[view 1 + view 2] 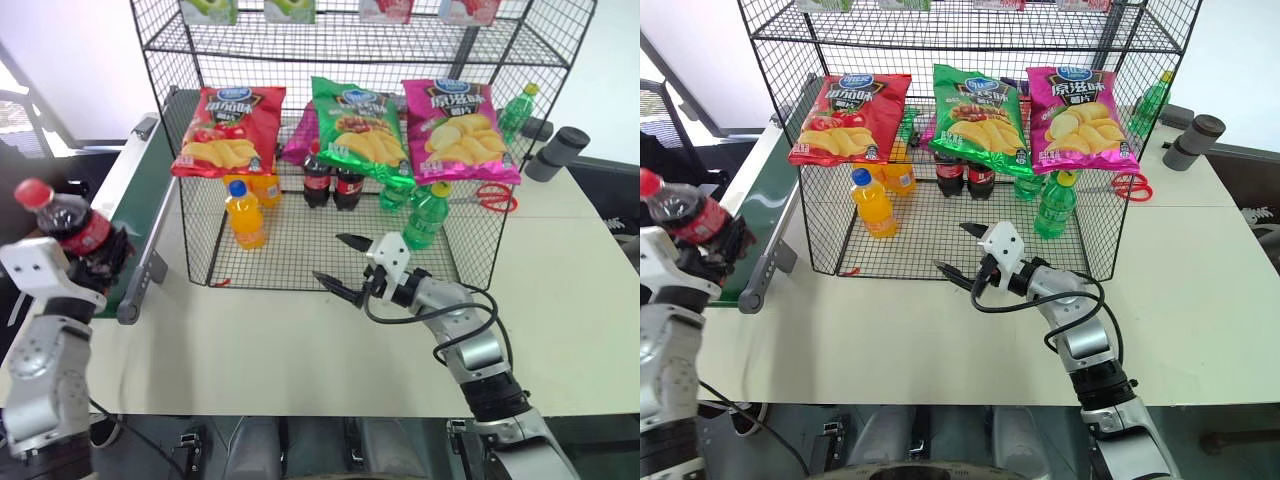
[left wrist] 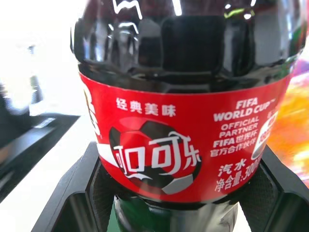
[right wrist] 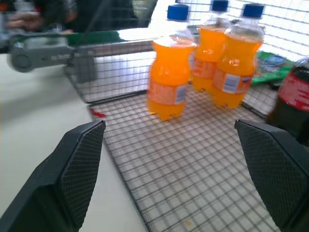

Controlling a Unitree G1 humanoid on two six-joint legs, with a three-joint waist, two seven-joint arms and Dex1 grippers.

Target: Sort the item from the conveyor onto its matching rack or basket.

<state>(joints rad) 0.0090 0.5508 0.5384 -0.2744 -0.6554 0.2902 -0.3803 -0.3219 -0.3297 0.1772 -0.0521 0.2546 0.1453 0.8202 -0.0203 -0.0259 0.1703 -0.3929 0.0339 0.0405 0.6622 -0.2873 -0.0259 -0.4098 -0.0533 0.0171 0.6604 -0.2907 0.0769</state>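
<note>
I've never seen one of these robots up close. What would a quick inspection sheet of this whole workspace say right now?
Surface: white table, rack at its back.
Job's things: cola bottle held up at the left; conveyor along the table's left; black wire rack holding two colas, orange sodas and green bottles, chip bags hung across its front.
Clutter: red scissors and a grey cylinder at the right.
Grippers: left gripper shut on the cola bottle; right gripper open, at the rack's front edge.
Cables: black cable looped on the right arm.
Surroundings: white wall.
</note>
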